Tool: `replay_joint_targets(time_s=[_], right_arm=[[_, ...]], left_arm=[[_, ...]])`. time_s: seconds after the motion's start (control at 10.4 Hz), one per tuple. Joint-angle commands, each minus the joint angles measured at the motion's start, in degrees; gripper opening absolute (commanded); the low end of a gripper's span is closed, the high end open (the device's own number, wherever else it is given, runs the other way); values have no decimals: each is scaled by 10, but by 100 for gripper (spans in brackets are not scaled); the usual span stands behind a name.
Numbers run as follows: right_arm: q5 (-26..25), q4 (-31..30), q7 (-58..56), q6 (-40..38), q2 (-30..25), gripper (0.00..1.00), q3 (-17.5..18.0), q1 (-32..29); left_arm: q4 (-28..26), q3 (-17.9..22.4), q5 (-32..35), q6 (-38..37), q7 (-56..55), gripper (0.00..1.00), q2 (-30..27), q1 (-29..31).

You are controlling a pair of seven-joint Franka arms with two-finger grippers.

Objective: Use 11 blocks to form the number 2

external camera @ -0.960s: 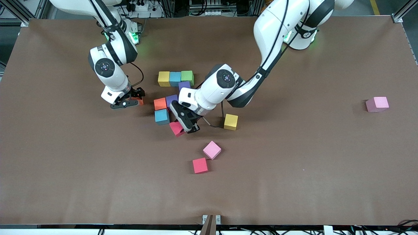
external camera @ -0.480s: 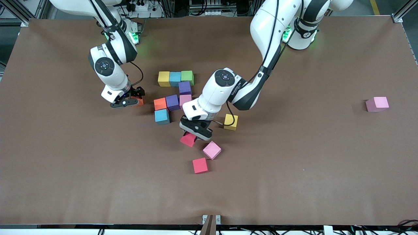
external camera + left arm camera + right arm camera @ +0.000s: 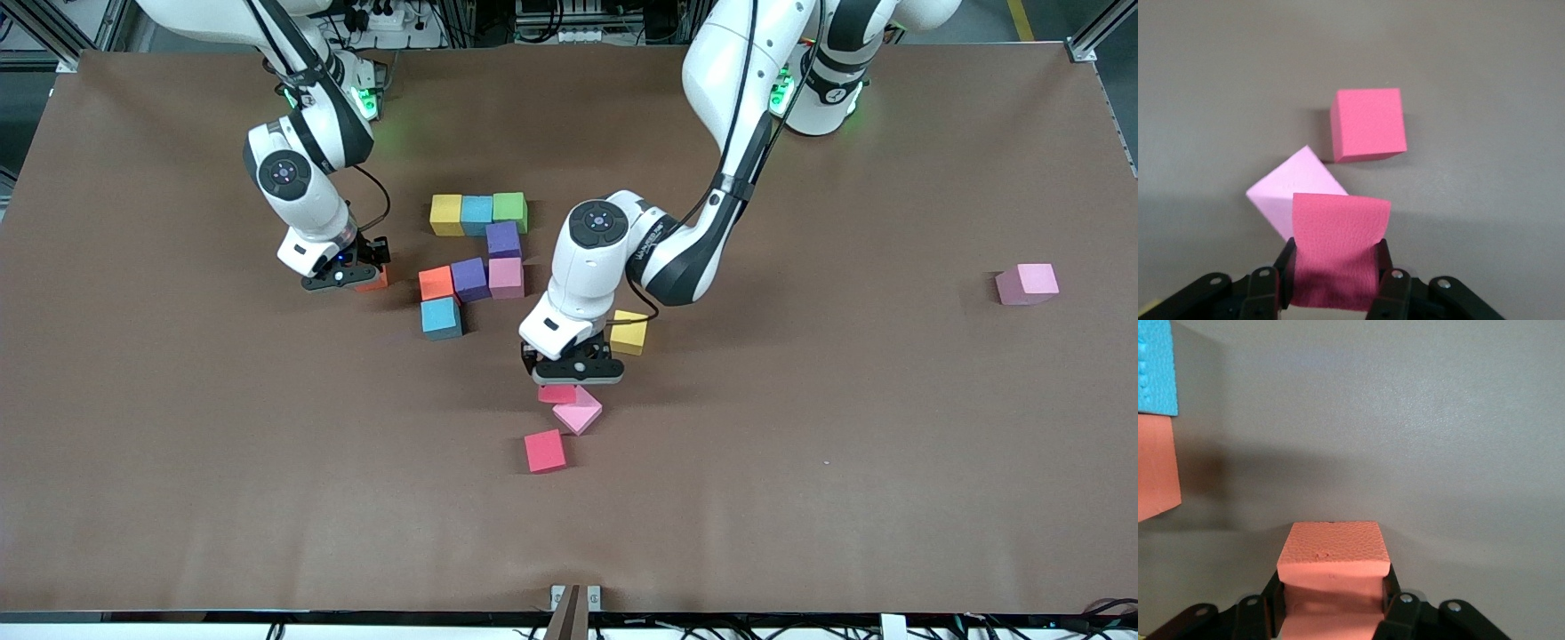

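Several blocks of the number 2 (image 3: 476,258) lie together. A yellow, blue and green row (image 3: 476,213) is farthest from the front camera. After it come a purple block (image 3: 503,238), a pink, purple and orange row (image 3: 469,279), and a blue block (image 3: 441,317). My left gripper (image 3: 573,372) (image 3: 1335,293) is shut on a red block (image 3: 557,393) (image 3: 1338,243) over a loose pink block (image 3: 580,415) (image 3: 1295,190). My right gripper (image 3: 342,281) (image 3: 1331,613) is shut on an orange block (image 3: 374,281) (image 3: 1331,570) beside the figure, toward the right arm's end.
A second red block (image 3: 544,451) (image 3: 1368,125) lies nearer the front camera than the pink one. A yellow block (image 3: 629,332) sits beside the left wrist. Another pink block (image 3: 1027,284) lies toward the left arm's end.
My left gripper carried the red block from beside the blue block to over the pink block, turning as it went. The right gripper's fingers closed on the orange block.
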Motion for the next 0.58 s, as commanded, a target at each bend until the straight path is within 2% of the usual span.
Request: replay_joint_targets(time_s=[0.0,0.19,0.48], right_arm=[[13,-19,-13,17,-13,0,6,-10],[13,-4,-12,16,-18,0,1,-9],[13,76,-15,-29,-13,0,-11,-7]], left_arm=[[4,28,24,-30,-81,0,-7,-40],[14,22,52,-30,-71,0,-7,-41],[16,11,55,-25,157,0,-11,-43]])
